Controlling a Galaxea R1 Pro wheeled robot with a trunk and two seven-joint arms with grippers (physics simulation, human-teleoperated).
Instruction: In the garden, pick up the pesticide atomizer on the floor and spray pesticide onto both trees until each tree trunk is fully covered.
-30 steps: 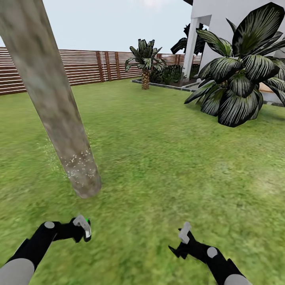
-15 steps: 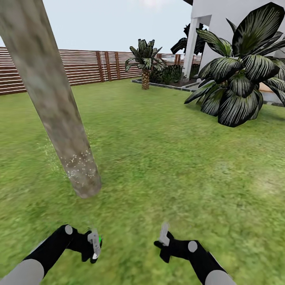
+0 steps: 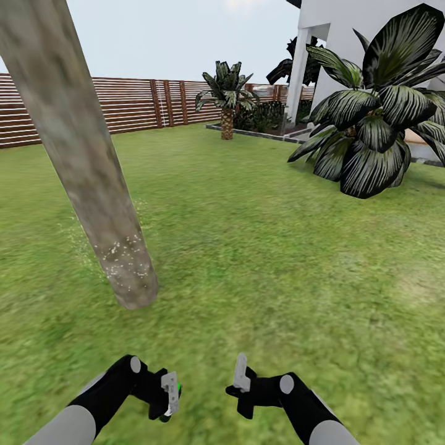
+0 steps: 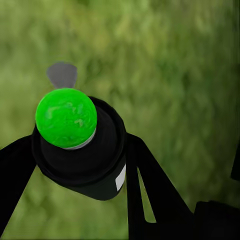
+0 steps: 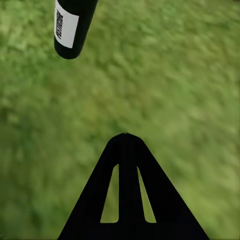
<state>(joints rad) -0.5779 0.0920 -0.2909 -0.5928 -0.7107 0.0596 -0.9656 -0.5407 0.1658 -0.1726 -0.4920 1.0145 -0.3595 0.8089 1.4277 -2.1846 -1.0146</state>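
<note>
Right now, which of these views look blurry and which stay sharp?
Head view: tree trunk and lawn softly smeared, fence crisper. Left wrist view: grass blurred, the atomizer in the left claw sharp. Right wrist view: grass blurred, the right claw in flat black silhouette.

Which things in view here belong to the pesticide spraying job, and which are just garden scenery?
Job:
- dark bottle with a bright green top, the atomizer, held in the left gripper
- leaning mottled grey-tan tree trunk, white specks near its base

Scenery:
- brown slatted wooden fence
- short scaly palm
- big dark-leaved plant
- white house wall
</note>
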